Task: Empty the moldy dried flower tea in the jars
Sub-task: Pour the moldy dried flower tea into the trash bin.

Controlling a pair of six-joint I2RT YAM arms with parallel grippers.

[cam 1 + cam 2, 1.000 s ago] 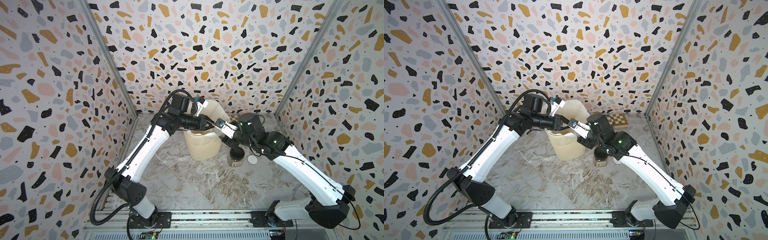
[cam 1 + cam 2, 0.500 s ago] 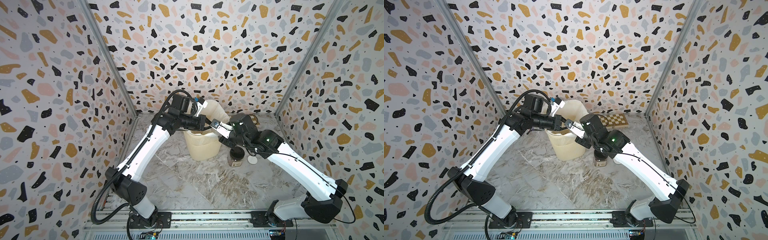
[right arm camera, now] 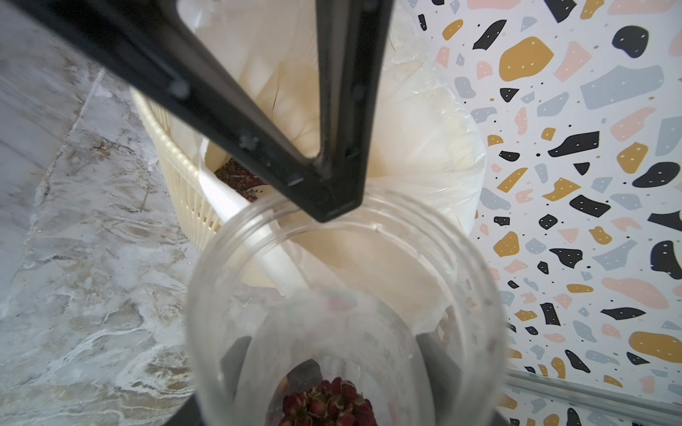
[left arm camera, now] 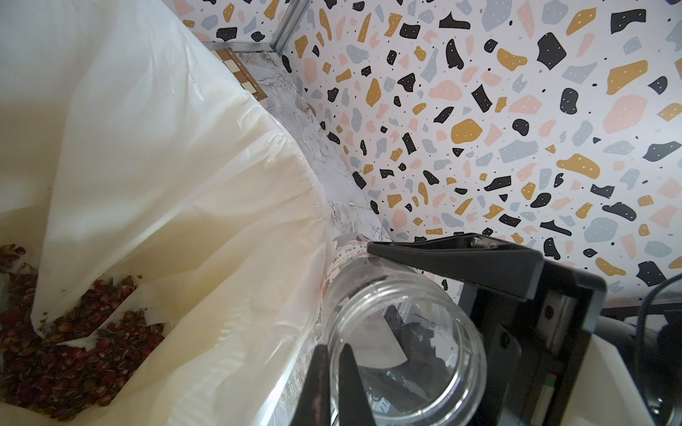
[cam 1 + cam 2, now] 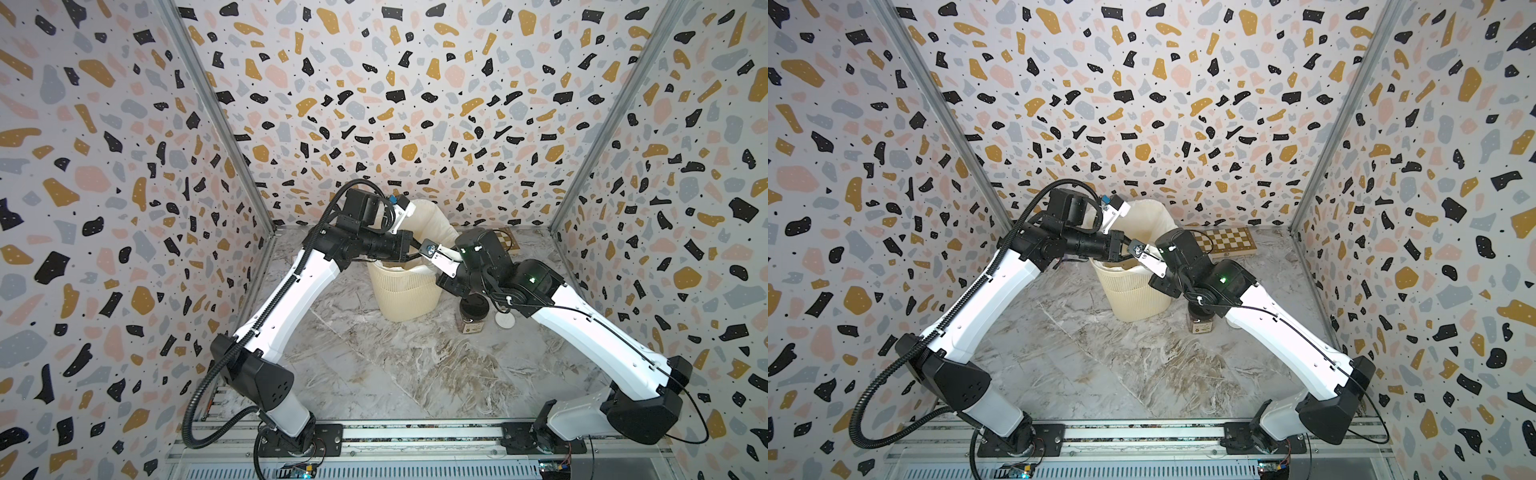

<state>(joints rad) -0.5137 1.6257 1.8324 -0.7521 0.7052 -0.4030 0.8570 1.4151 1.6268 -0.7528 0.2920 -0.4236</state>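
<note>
Marble table lies wide and bare up front, from the rail to the middle. All the crowding is at the back, where terrazzo walls close in on three sides. Cream bin stands centre-back, checkerboard against the rear wall.

Left pincer is pinched together on the rim of the open jar, held just beside the bin's right rim. Right pincer straddles the jar's body; pressing or slack, can't tell.

A few buds of dried flower tea sit in the jar's bottom, and more lies heaped in the bin's bag. Second jar stands right of the bin, white lid beside it.

Since a second ago the right arm has slid left, closing the gap to the left pincer.
</note>
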